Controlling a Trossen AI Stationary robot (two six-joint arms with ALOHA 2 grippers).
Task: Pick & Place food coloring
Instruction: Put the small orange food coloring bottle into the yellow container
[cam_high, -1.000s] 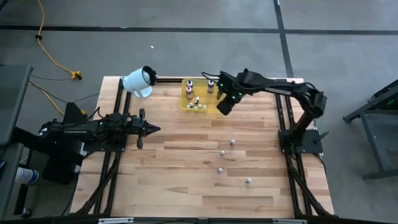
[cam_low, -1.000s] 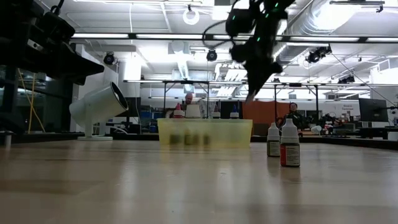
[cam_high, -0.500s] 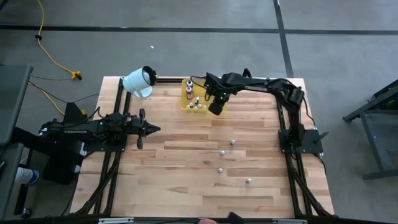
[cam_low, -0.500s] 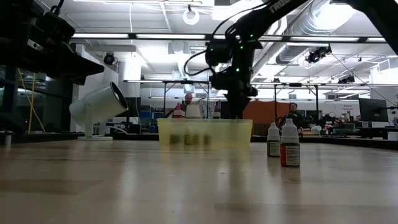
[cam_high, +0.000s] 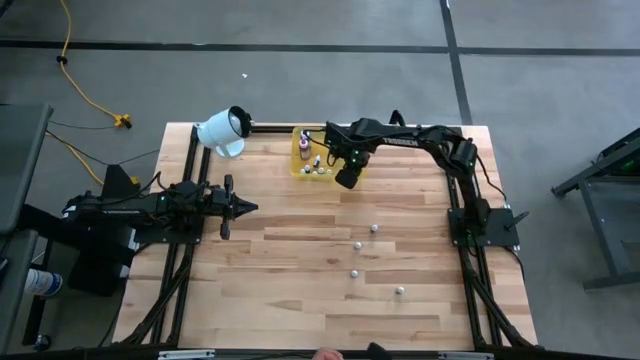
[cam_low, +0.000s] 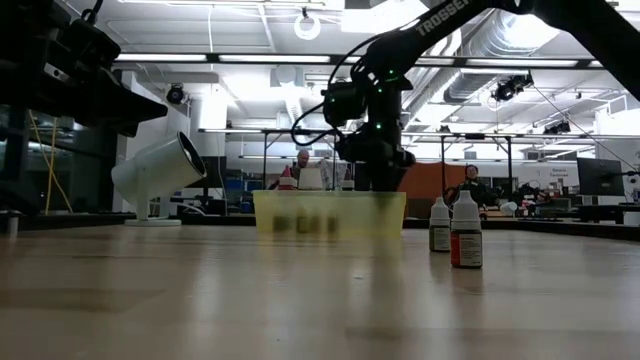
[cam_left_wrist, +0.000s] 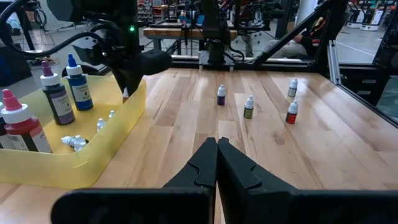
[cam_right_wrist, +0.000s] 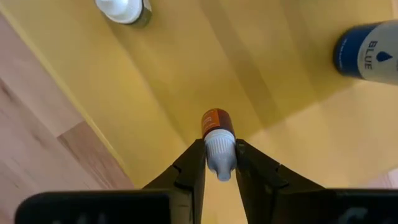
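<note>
The left gripper (cam_high: 238, 207) waits at the table's left edge, fingers pressed together on nothing. Further right, the yellow tray (cam_high: 300, 168) holds several bottles already. The right gripper (cam_right_wrist: 220, 163) hangs over its inner edge, clamped on an orange-bodied dropper bottle (cam_right_wrist: 217, 138), probably just above the floor. Four small bottles (cam_high: 374, 228) wait on the bare wood. Let go too high, the dropper could topple or bounce against its neighbours. A second ago this arm stood right of the tray; it has since swung in and lowered

A robotics lab or workshop: beyond the right pincer (cam_low: 378, 185) hang ceiling ducts (cam_low: 520, 30), strip lights (cam_low: 200, 58) and workbenches (cam_low: 590, 213).
</note>
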